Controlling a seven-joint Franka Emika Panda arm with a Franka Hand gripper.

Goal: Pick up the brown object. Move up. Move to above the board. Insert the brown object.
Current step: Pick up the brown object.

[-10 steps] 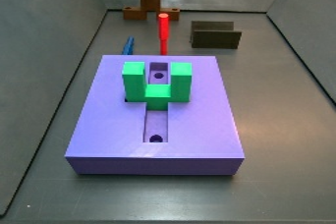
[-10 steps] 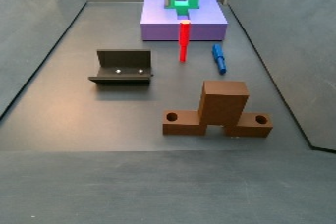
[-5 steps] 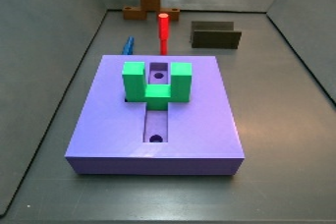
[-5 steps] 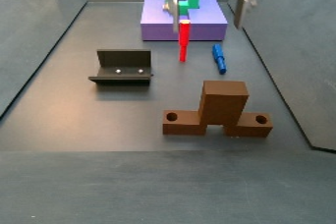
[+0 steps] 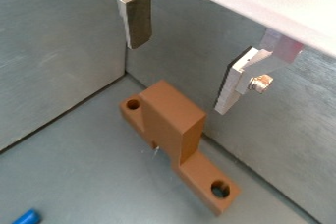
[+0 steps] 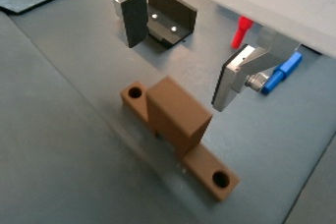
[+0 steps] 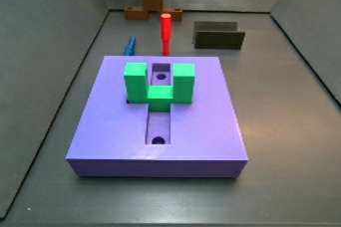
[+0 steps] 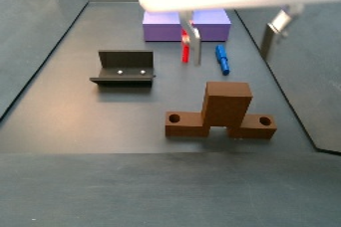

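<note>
The brown object [image 8: 226, 107] is an orange-brown T-shaped piece standing on the grey floor, its crosspiece flat with a hole at each end; it also shows far back in a side view [image 7: 151, 2]. My gripper [image 8: 236, 34] is open and empty, hovering above and just behind the piece. In both wrist views the piece [image 5: 171, 120] [image 6: 178, 120] lies below the gap between the fingers [image 5: 138, 22] [image 6: 134, 22], apart from them. The board [image 7: 200, 121] is a purple-blue block with a green bracket [image 7: 159, 82]; the arm partly hides the board [image 8: 160, 27] in a side view.
A red peg [image 7: 166, 32] [image 8: 185, 50] stands upright between the board and the brown object. A small blue piece [image 7: 131, 46] [image 8: 222, 60] lies near it. A dark olive slotted block [image 7: 218, 37] [image 8: 124, 68] stands to one side. Grey walls close in the floor.
My gripper has moved from over the board towards the brown object, still open. Nothing else has moved.
</note>
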